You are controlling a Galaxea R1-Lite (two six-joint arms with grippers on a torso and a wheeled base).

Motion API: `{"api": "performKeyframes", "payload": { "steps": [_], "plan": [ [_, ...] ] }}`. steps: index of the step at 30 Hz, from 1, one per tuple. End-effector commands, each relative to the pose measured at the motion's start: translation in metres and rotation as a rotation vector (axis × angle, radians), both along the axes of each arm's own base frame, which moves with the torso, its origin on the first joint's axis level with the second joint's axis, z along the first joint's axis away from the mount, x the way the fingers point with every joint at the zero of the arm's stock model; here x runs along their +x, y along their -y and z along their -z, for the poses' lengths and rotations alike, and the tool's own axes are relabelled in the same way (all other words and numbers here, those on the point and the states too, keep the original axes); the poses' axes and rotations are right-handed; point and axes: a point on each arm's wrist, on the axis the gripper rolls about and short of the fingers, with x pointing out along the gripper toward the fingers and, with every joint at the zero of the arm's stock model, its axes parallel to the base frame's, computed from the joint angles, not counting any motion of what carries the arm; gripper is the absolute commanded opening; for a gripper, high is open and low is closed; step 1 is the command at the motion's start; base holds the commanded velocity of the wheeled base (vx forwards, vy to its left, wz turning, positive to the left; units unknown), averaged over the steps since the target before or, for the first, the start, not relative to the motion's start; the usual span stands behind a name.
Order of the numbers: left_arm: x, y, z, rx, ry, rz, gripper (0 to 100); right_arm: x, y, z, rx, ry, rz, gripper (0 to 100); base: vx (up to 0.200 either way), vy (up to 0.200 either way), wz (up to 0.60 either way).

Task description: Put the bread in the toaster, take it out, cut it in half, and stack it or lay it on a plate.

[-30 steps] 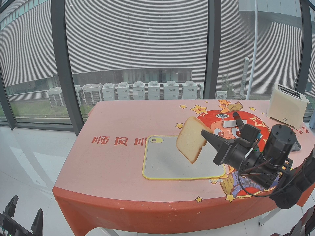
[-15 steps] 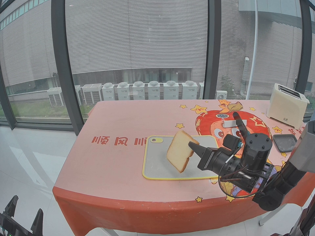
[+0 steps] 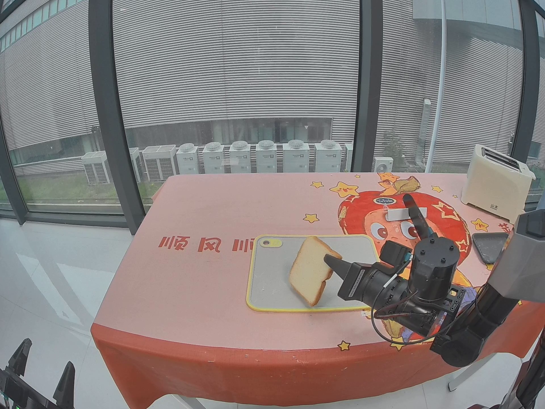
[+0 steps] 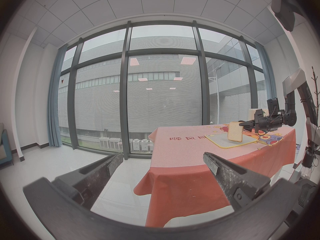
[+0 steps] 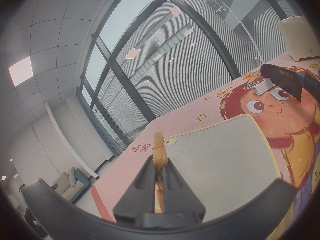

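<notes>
The pink table [image 3: 216, 211] carries everything. The cutting board [image 3: 272, 282] lies toward its 6 o'clock edge, close in front of the robot, which seems sensible, since cutting needs both arms within easy reach.

The toaster [image 3: 495, 182] stands far off at the table's 2 o'clock corner, well apart from the board and out of the way of the knife work. The dark plate [image 3: 489, 246] sits at the board's 3 o'clock, between board and toaster and partly behind the right arm. From there the halves could be carried over in a short move.

The bread [image 3: 309, 269] is over the board's middle, leaning toward its 5 o'clock. It stands on edge and tilted, its lower corner at or just above the board; I cannot tell whether it touches. The right gripper [image 3: 328, 258] comes in from 3 o'clock and is clenched on the slice's edge. Pinching it by the thin side probably lets it tip down flat for cutting.

A black knife [image 3: 416, 212] stands at the board's 1 o'clock, near the right arm, not yet picked up.

The left gripper [image 4: 162, 157] hangs low off the table's 8 o'clock side, spread wide with nothing in it, likely waiting to steady the bread.
</notes>
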Motion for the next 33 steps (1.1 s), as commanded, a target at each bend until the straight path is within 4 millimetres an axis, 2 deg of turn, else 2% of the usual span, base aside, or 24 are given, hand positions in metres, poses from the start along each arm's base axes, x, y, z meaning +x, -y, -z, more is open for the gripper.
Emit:
{"api": "performKeyframes", "payload": {
  "steps": [1, 33],
  "plan": [
    [0.001, 0.0, 0.005, 0.0, -0.021, 0.0, 100, 0.001, -0.001, 0.001, 0.0, 0.0, -0.001, 0, 0.0, 0.0, 0.0],
    [0.001, 0.0, 0.005, 0.0, -0.019, 0.0, 100, 0.015, -0.004, 0.008, 0.0, 0.004, 0.04, 0, 0.0, 0.0, 0.0]
  ]
}}
